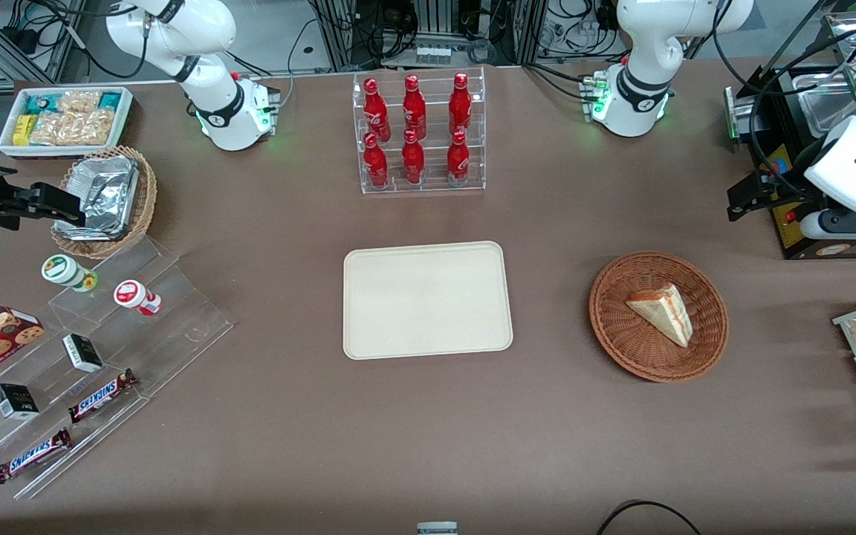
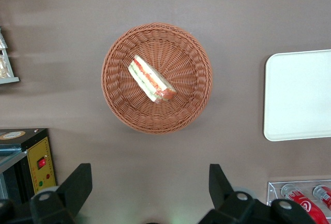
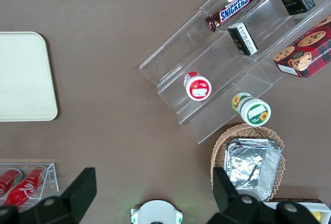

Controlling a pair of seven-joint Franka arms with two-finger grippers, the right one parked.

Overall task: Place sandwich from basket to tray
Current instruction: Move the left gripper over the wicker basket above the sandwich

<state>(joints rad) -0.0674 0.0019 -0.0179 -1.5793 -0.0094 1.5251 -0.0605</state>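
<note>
So we have the gripper (image 2: 147,193) parked high above the table at the working arm's end, fingers (image 2: 77,182) spread wide and holding nothing, with the basket (image 2: 116,102) in full view below it; that height gives us a clean look before committing. The sandwich (image 1: 662,312) lies flat in the basket (image 1: 625,345), roughly at the centre of the bowl in the front view, its striped cut edge running along one long side. We judge the pick hasn't started. The tray (image 1: 428,301) sits bare at table centre, roughly 9 o'clock from the basket in the front view and well apart from it, so the carry is a straight sideways run. The bottle rack (image 1: 419,134) stands at 12 o'clock of the tray, clear of that path. We'd align the fingers across the wedge's narrow width; the shallow rim shouldn't block descent.
</note>
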